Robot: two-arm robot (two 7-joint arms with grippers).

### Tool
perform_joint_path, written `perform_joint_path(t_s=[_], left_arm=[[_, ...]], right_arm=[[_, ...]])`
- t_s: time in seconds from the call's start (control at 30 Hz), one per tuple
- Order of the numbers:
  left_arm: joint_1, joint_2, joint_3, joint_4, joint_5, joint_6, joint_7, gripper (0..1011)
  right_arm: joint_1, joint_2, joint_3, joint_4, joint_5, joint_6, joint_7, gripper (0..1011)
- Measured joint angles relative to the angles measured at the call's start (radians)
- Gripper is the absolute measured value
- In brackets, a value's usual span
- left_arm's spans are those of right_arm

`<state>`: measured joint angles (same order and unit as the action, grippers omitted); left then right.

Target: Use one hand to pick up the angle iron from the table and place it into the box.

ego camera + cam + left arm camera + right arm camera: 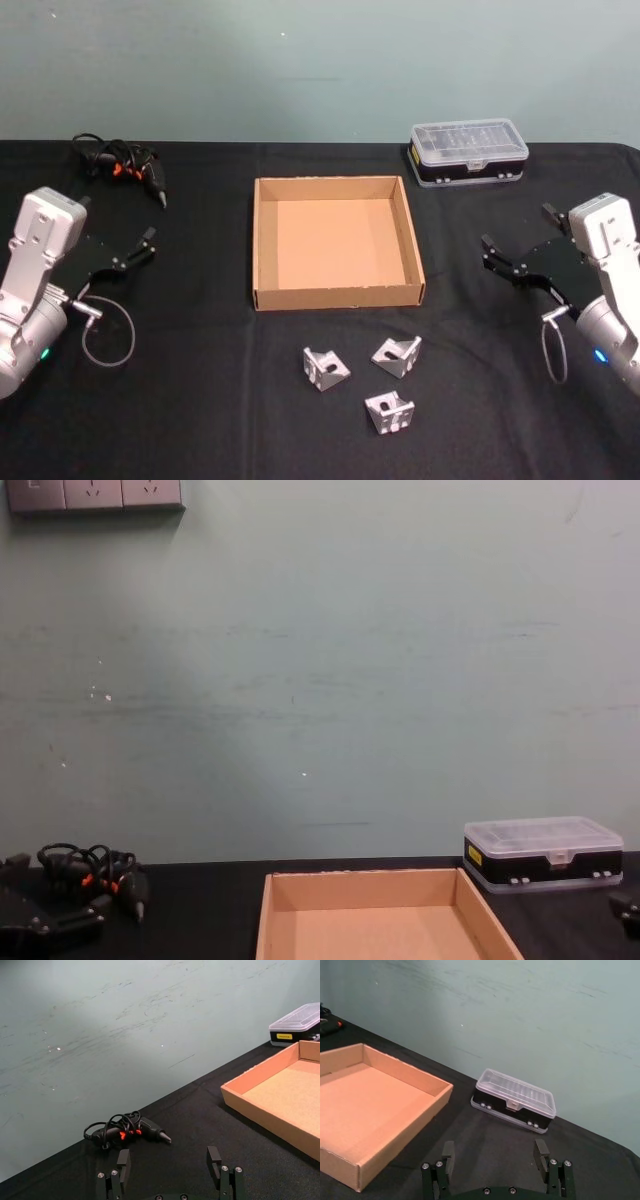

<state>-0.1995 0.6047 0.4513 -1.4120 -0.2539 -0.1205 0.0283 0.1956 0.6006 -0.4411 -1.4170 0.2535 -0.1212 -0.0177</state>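
Three small silver angle irons lie on the black table (200,400) in front of the box: one on the left (325,368), one on the right (397,355), one nearest me (390,411). The brown cardboard box (335,296) sits mid-table with nothing inside; its walls also show in the wrist and chest views (260,1105) (405,1130) (365,890). My left gripper (128,240) (169,1165) hovers open left of the box. Right of the box, my right gripper (517,230) (494,1152) is open too. Neither holds anything.
A plastic case (467,152) (515,1100) (543,852) with a clear lid and black base stands at the back right. A black tool with a tangled cable (125,165) (127,1130) (95,875) lies at the back left. A teal wall rises behind the table.
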Motion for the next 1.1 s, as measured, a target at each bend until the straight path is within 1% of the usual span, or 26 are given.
perform_joint_path(t_s=[0.17, 0.27, 0.37, 0.4, 0.47, 0.5, 0.6, 0.63, 0.67, 0.7, 0.8, 0.83, 0.87, 0.93, 1.07, 1.1], left_arm=[[0.0, 0.0, 0.0, 0.0, 0.0, 0.0, 0.0, 1000], [0.0, 0.0, 0.0, 0.0, 0.0, 0.0, 0.0, 1000], [0.0, 0.0, 0.0, 0.0, 0.0, 0.0, 0.0, 1000], [0.0, 0.0, 0.0, 0.0, 0.0, 0.0, 0.0, 1000], [0.0, 0.0, 0.0, 0.0, 0.0, 0.0, 0.0, 1000], [0.0, 0.0, 0.0, 0.0, 0.0, 0.0, 0.0, 1000], [0.0, 0.0, 0.0, 0.0, 0.0, 0.0, 0.0, 1000], [0.0, 0.0, 0.0, 0.0, 0.0, 0.0, 0.0, 1000], [0.0, 0.0, 0.0, 0.0, 0.0, 0.0, 0.0, 1000], [0.0, 0.0, 0.0, 0.0, 0.0, 0.0, 0.0, 1000], [0.0, 0.0, 0.0, 0.0, 0.0, 0.0, 0.0, 1000], [0.0, 0.0, 0.0, 0.0, 0.0, 0.0, 0.0, 1000], [0.0, 0.0, 0.0, 0.0, 0.0, 0.0, 0.0, 1000], [0.0, 0.0, 0.0, 0.0, 0.0, 0.0, 0.0, 1000], [0.0, 0.0, 0.0, 0.0, 0.0, 0.0, 0.0, 1000], [0.0, 0.0, 0.0, 0.0, 0.0, 0.0, 0.0, 1000]], right_arm=[[-0.011, 0.007, 0.016, -0.028, 0.007, 0.0, 0.03, 1000], [-0.019, 0.023, 0.029, -0.057, 0.017, 0.006, 0.06, 1000], [-0.028, 0.053, 0.041, -0.094, 0.03, 0.022, 0.106, 1000], [-0.03, 0.072, 0.047, -0.116, 0.037, 0.031, 0.135, 1000], [-0.032, 0.09, 0.052, -0.135, 0.043, 0.037, 0.162, 1000], [-0.035, 0.11, 0.06, -0.157, 0.047, 0.041, 0.187, 1000], [-0.039, 0.142, 0.073, -0.192, 0.054, 0.048, 0.225, 1000], [-0.041, 0.163, 0.08, -0.216, 0.058, 0.055, 0.252, 1000], [-0.04, 0.175, 0.082, -0.226, 0.06, 0.059, 0.266, 1000], [-0.038, 0.198, 0.084, -0.247, 0.063, 0.074, 0.303, 1000], [-0.027, 0.237, 0.083, -0.278, 0.068, 0.098, 0.368, 1000], [-0.018, 0.258, 0.08, -0.293, 0.073, 0.113, 0.412, 1000], [-0.018, 0.258, 0.08, -0.293, 0.073, 0.113, 0.412, 1000], [0.007, 0.3, 0.069, -0.321, 0.078, 0.136, 0.505, 1000], [0.038, 0.334, 0.054, -0.341, 0.069, 0.15, 0.595, 1000], [0.054, 0.346, 0.045, -0.349, 0.061, 0.155, 0.637, 1000]])
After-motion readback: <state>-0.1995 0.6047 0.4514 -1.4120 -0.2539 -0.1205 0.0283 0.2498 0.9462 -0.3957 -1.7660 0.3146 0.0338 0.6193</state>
